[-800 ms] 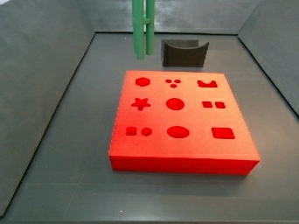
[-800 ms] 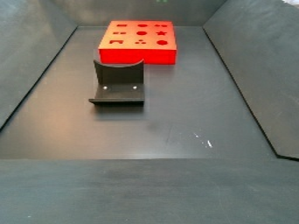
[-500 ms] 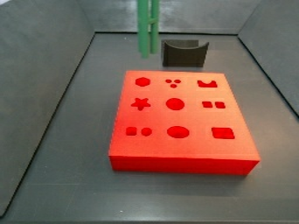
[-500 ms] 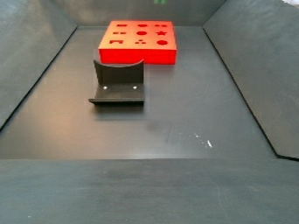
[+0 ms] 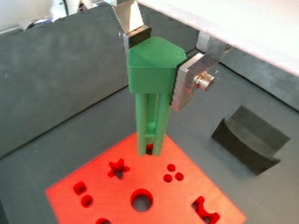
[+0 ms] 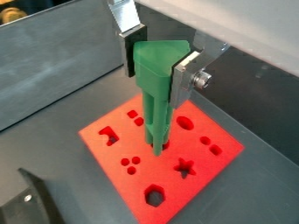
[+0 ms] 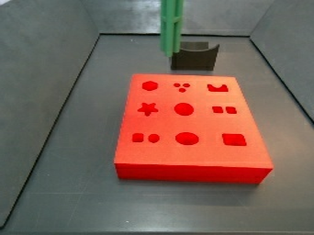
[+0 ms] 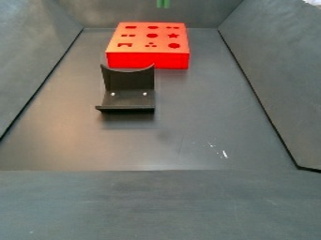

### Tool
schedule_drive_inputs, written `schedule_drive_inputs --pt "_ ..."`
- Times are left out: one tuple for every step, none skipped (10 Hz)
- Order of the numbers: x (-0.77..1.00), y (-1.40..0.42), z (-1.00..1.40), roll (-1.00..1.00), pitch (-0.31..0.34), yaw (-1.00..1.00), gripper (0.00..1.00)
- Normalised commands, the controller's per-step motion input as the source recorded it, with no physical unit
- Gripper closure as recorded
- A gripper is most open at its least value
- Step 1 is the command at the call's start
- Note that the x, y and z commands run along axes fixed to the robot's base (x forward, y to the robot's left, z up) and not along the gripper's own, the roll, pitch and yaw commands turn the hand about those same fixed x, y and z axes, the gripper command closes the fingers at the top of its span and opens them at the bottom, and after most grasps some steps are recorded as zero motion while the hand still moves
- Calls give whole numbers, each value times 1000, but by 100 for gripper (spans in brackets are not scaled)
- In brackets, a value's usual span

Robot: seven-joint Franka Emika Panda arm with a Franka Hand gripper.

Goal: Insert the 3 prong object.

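My gripper (image 5: 162, 59) is shut on the head of the 3 prong object (image 5: 149, 101), a long green bar that hangs upright between the silver fingers; both wrist views show this grip (image 6: 158, 63). The bar (image 6: 158, 105) hangs above the red block (image 6: 166, 166), apart from it. In a side view only the bar (image 7: 172, 27) shows, above the far edge of the red block (image 7: 190, 133); the gripper is out of frame there. The block's three small round holes (image 7: 182, 87) lie in its far row, also seen in a wrist view (image 5: 173, 173).
The fixture (image 7: 194, 55), a dark L-shaped bracket, stands just behind the red block, close beside the hanging bar. It also shows in the other side view (image 8: 127, 89). Grey walls ring the dark floor (image 7: 61, 156).
The green bar has moved to the right in the side view, from left of the fixture to over its left edge. The red block and fixture have not moved.
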Motion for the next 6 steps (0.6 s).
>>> schedule_drive_inputs --pt "660 0 -9 223 0 437 100" --pt "826 57 -146 106 0 309 100" --pt "891 186 -566 0 0 180 100" --pt "880 229 -900 0 44 0 100" --pt "760 309 -900 -7 134 -377 100" --pt "631 263 -711 -51 126 -489 100"
